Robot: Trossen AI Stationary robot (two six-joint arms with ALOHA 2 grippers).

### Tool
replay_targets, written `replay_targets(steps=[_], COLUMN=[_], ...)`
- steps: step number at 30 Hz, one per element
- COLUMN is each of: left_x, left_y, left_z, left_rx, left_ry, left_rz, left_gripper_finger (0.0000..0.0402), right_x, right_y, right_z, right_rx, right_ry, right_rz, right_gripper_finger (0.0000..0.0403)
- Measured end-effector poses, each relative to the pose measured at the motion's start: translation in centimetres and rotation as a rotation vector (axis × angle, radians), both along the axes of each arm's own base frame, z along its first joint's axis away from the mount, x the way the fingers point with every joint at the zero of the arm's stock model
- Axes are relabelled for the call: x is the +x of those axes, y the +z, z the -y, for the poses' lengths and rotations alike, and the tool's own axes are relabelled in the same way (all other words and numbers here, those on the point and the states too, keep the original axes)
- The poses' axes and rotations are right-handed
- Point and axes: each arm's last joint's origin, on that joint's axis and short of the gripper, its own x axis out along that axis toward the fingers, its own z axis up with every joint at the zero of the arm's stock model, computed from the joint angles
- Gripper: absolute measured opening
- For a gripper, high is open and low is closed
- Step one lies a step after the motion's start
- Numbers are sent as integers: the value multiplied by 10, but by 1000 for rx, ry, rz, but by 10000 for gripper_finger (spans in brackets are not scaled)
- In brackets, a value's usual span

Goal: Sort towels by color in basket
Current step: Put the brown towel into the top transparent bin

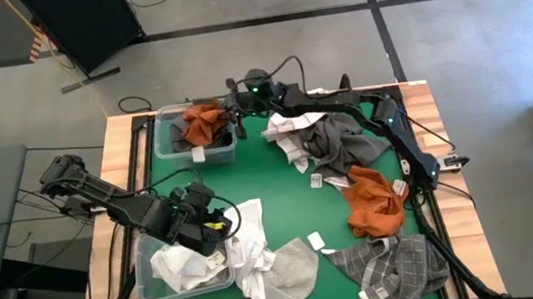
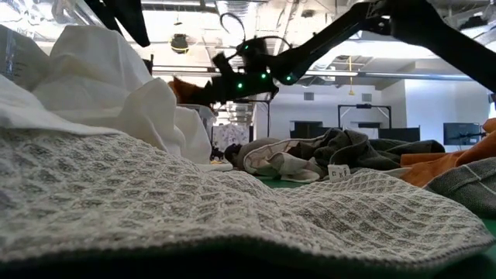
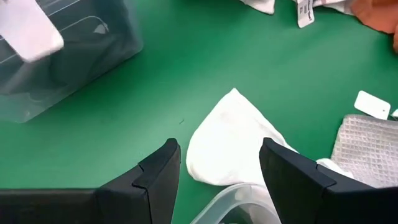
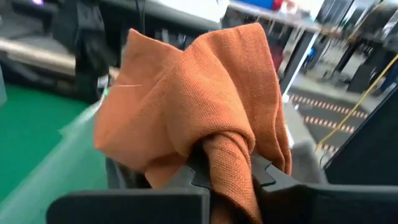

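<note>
My right gripper point(image 1: 230, 110) reaches over the clear bin point(image 1: 167, 146) at the far left and is shut on a rust orange towel point(image 1: 205, 123), which fills the right wrist view point(image 4: 199, 87). My left gripper point(image 1: 217, 224) hovers open over the rim of the near-left clear bin point(image 1: 146, 284), which holds white towels point(image 1: 184, 268). A white towel point(image 3: 233, 140) lies on the green mat below its fingers and touches neither. A grey and white pile point(image 1: 321, 138), a second orange towel point(image 1: 373, 203), a checked towel point(image 1: 400, 265) and a grey waffle towel point(image 1: 296, 272) lie on the mat. My right gripper pinches a bunched, twisted fold of the orange towel point(image 4: 225, 149) between its two fingers. The fingers come nearly level from the table's right side. The towel is bundled up ahead of the fingers point(image 2: 184, 89) over the far-left bin; whether it touches the bin I cannot tell.
Something dark lies in the far-left bin point(image 1: 178, 132). Loose white labels lie on the mat point(image 1: 314, 242). Bare green mat point(image 1: 280, 183) lies between the bins and the piles. In the low view a waffle towel point(image 2: 232, 209) fills the foreground.
</note>
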Motion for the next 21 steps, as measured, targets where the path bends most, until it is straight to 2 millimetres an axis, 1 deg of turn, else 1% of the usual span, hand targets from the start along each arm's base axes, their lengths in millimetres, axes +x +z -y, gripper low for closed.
replay_targets(steps=[4,7,10,14,21], left_x=[0,0,0,0,0], left_y=[0,0,0,0,0], left_z=[0,0,0,0,0], left_rx=[-2,2,3,3,11], left_ry=[0,-6,-8,-10,-24], left_rz=[0,-3,-4,-5,-14], left_gripper_finger=[208,208,208,208,208], right_x=[8,12,12,10,5], right_y=[-15,-14,-12,-7,5], right_z=[2,1,0,-3,-11], right_rx=[-12,-25,-28,-21,-16], right_ry=[21,39,44,47,60], right_rz=[-108,-149,-169,-186,-219], right_gripper_finger=[53,61,80,128,244])
